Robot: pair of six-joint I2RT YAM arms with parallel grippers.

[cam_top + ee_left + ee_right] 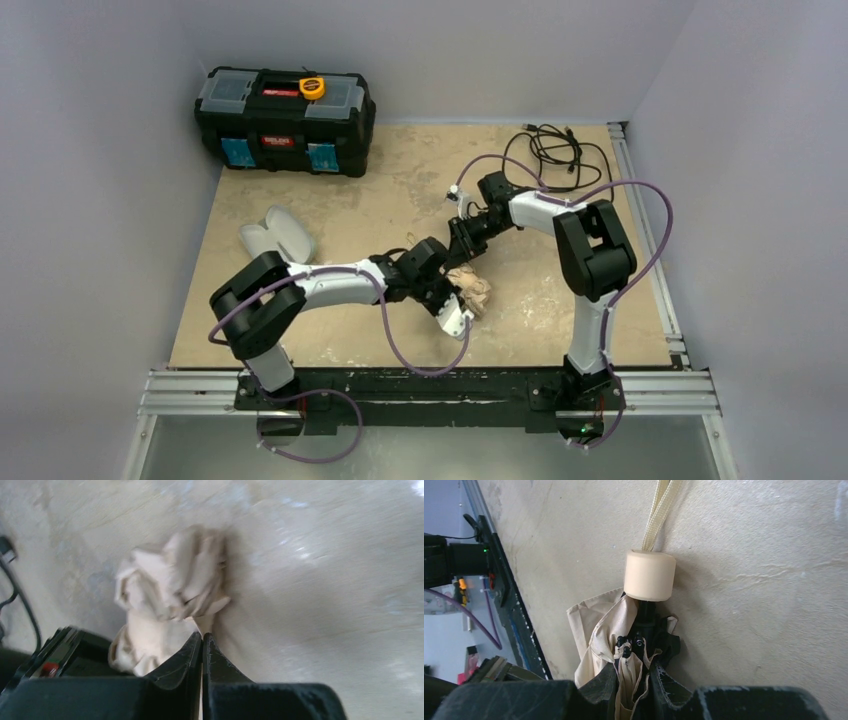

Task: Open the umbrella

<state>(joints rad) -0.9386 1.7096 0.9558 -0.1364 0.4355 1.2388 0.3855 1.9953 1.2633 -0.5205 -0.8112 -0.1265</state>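
Umbrella lies folded mid-table, between the two claws. No ribs are spread, and the canopy is bunched and crinkled.

Right claw: clamped on the umbrella where the fabric gathers round the black shaft, just short of the knob handle. From this claw the long axis runs straight out ahead: shaft, then knob, then the woven wrist strap trailing beyond. We cannot tell whether the knob rests on the surface or sits just over it.

Left claw: fingers pressed together. A fold of canopy tapers into the seam between them, so we judge it is pinching fabric. The view is blurred, so this is not certain. The rest of the canopy lies heaped ahead of this claw.

From above, the right claw sits on the far side of the bundle and the left claw on the near side.

Judgement: opening turns on that axis. One end must be fixed while the runner slides along the shaft away from the knob. The right claw is nearer the shaft and runner. The left has only loose cloth, which may slip rather than push the ribs out
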